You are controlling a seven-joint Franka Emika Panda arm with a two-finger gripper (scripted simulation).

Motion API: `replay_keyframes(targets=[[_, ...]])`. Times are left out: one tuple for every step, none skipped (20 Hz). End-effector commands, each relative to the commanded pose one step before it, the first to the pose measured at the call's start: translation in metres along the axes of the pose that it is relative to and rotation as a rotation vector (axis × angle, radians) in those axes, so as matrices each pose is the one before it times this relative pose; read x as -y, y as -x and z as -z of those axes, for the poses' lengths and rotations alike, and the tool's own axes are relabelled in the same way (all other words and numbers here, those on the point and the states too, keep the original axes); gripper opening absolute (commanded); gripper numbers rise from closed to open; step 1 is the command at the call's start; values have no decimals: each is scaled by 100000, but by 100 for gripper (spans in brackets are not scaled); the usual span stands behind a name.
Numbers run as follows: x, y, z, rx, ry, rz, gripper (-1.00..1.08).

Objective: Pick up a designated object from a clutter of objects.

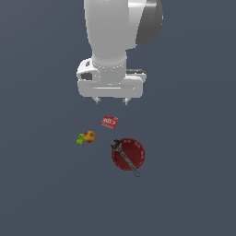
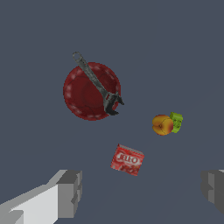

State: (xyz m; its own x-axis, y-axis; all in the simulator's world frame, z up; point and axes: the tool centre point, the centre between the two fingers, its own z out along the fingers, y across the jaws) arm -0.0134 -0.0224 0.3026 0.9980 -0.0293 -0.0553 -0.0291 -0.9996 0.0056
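Observation:
The designated object is a small orange-yellow fruit with a red blush point(image 1: 90, 136), lying on the grey floor; it also shows in the wrist view point(image 2: 162, 125). A lime-green block point(image 1: 80, 139) point(image 2: 176, 122) touches its side. A flat red box point(image 1: 109, 121) point(image 2: 127, 160) lies near it. A grey wrench point(image 1: 126, 157) point(image 2: 97, 84) rests across a dark red plate point(image 1: 134, 150) point(image 2: 78, 94). My gripper point(image 1: 111, 100) point(image 2: 142, 192) hangs open and empty high above the box, away from the fruit.
The grey floor runs all around the clutter. The arm's white body fills the upper middle of the exterior view.

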Motion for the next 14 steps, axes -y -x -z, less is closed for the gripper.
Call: replay_keyframes(targets=[[-1,0,0,0,0,0,100],[-15,1,7,-15,28,61,100],[-42,2,22,-45,82,185,100],[-69,5,38,-75,137,308,100],[-94,9,58,-104,196,435,100],[-119,15,83,-133,260,566,100],[-139,23,113,-153,316,667,100],[-114,28,120,-133,292,592,100],[-84,31,120,-105,251,481,100],[-57,33,118,-77,205,365,100],[-25,32,111,-50,159,251,100],[-2,29,95,-20,97,118,100],[14,16,47,0,0,0,100],[18,-6,-17,18,-9,-66,100]])
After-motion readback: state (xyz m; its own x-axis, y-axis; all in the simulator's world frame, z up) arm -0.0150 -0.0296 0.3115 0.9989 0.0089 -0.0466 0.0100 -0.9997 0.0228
